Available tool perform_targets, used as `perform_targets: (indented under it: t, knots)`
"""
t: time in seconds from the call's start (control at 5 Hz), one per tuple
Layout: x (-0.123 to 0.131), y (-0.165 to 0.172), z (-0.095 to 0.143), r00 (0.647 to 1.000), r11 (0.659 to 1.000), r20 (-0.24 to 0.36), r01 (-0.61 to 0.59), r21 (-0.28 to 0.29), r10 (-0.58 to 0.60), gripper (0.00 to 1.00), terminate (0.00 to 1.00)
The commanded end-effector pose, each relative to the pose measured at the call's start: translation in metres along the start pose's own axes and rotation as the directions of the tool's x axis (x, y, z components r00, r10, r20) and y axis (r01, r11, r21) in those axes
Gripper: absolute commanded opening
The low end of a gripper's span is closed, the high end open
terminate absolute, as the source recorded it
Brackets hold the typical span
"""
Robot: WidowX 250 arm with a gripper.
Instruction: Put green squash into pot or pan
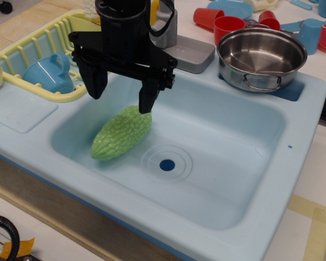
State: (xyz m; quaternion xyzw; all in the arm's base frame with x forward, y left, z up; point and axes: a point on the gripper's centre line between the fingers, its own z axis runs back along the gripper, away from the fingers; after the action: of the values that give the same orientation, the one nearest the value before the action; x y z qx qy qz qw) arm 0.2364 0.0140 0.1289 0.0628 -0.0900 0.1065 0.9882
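Barely begun, judging by the layout: pale blue toy sink [250,179] with the green squash [121,134] lying in its basin left of the drain; steel pot [262,57] empty at the back right corner; gripper [121,91] spread wide above the squash, holding nothing; grasp, lift, transfer and release all left.

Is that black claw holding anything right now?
No. The gripper hangs open above the green squash, which lies in the sink.
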Motion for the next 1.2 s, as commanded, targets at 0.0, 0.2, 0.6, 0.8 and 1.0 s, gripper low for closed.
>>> perform_targets:
  t: [0.0, 0.2, 0.6, 0.8, 1.0]
  knots:
    - [0.000, 0.000, 0.000, 1.000, 1.000, 0.000, 0.000, 0.000, 0.000, 1.00, 0.00]
    - [-0.001, 0.001, -0.019, 1.000, 1.000, 0.011, 0.012, -0.009, -0.012, 1.00, 0.00]
    - [0.002, 0.000, -0.048, 0.997, 0.997, 0.021, 0.073, -0.017, -0.072, 1.00, 0.00]
    - [0.000, 0.000, -0.063, 0.996, 0.995, 0.048, 0.078, -0.054, -0.075, 1.00, 0.00]
    - [-0.004, 0.000, -0.075, 0.998, 0.995, 0.052, 0.048, -0.082, -0.044, 1.00, 0.00]
